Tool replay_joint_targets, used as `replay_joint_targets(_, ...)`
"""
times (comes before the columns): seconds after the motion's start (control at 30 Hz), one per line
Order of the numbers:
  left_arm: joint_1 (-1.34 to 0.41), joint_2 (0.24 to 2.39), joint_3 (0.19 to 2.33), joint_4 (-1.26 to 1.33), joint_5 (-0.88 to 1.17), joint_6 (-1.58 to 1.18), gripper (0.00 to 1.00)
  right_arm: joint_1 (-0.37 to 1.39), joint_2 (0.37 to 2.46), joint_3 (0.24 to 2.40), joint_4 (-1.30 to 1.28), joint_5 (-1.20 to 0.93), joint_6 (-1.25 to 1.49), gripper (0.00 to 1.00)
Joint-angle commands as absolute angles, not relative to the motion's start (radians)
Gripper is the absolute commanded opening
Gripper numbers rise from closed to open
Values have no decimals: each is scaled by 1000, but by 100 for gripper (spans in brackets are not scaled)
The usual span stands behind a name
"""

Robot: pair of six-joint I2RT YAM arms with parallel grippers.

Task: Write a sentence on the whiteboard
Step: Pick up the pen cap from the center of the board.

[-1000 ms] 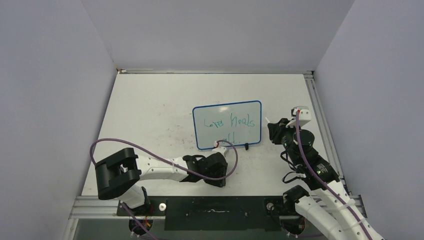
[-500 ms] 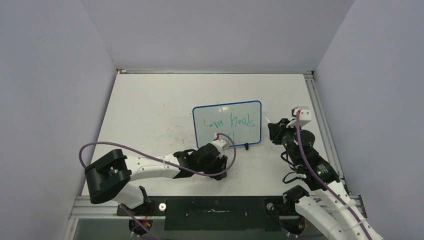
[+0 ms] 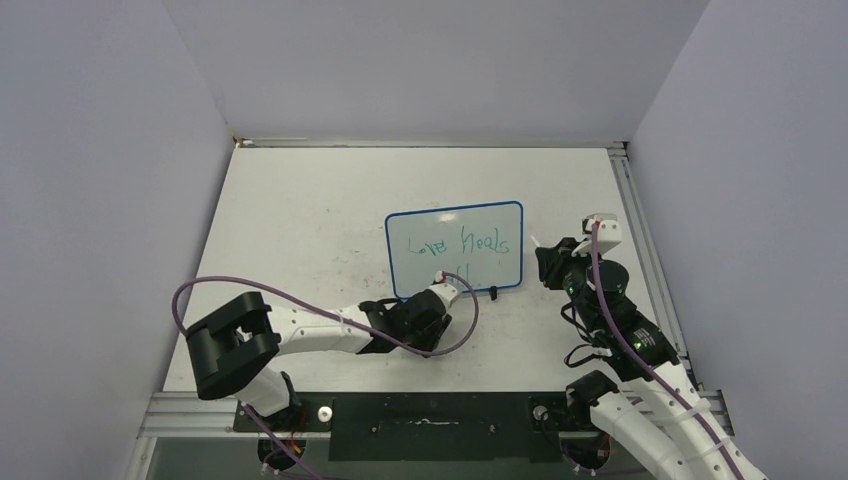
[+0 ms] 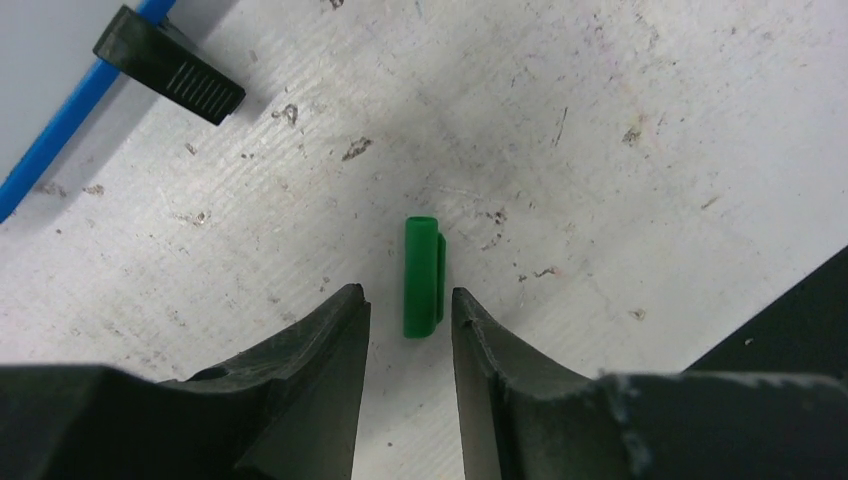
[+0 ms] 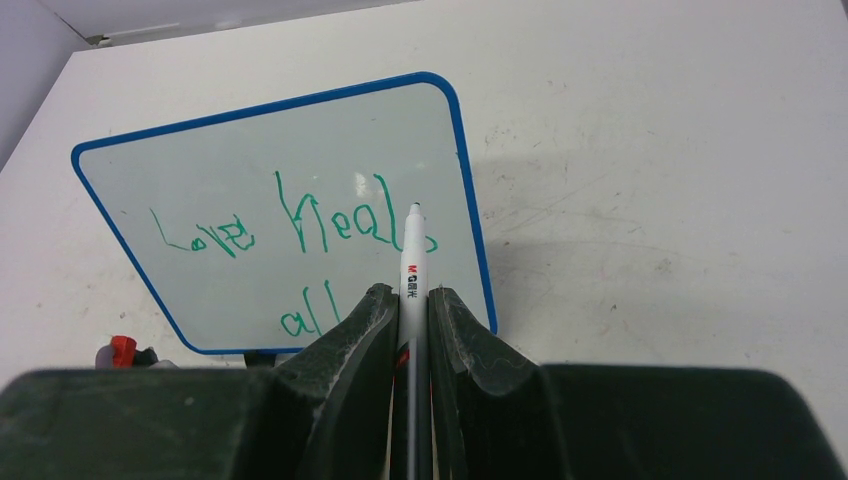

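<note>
Two fingers of the left gripper [image 4: 405, 300] stand apart, low over the table [image 4: 650, 150]. A small green cap [image 4: 422, 278] lies flat just beyond their tips, in line with the gap. The right gripper [image 5: 410, 305] is clamped on a marker [image 5: 412, 250], its slim white barrel pointing far and its tip bare, held just right of the whiteboard [image 5: 465, 170]. That board lies mid-table, beyond the left gripper, and a black foot [image 4: 170, 65] on its near edge shows close to the left gripper. The sentence [image 5: 300, 225], a thin green scrawl in two lines, reads roughly "Love Heals all".

Writing looks complete, so I judge capping to be the step in hand. Next, the left fingers would need to drop around the cap and close across its short body. It is a light plastic tube with a clip down one side, and it could skid on the hard surface. The board's face is glossy and smooth, with a thin blue rim and rounded corners. The tabletop is matte white, scratched and speckled.
</note>
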State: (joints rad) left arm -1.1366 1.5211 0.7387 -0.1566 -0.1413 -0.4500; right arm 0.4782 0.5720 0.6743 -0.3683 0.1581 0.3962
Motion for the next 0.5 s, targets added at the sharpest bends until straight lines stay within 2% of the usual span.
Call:
replay_joint_targets(0.0,-1166,1546,804,-154,-220,-401,34,474,565,678,-330,181,389,5)
replay_joint_targets(0.1,-1189,1581,824,-186,-246,-399,33,474,568,681,-330,181,388,5)
replay_joint_targets(0.3,-1255,1666,877,-311,-348,-434,25,474,572,681,-333,180,387,5)
replay_joint_targets(0.47,-1262,1694,859,-302,-332,-490,3,474,571,682,-331,180,384,5)
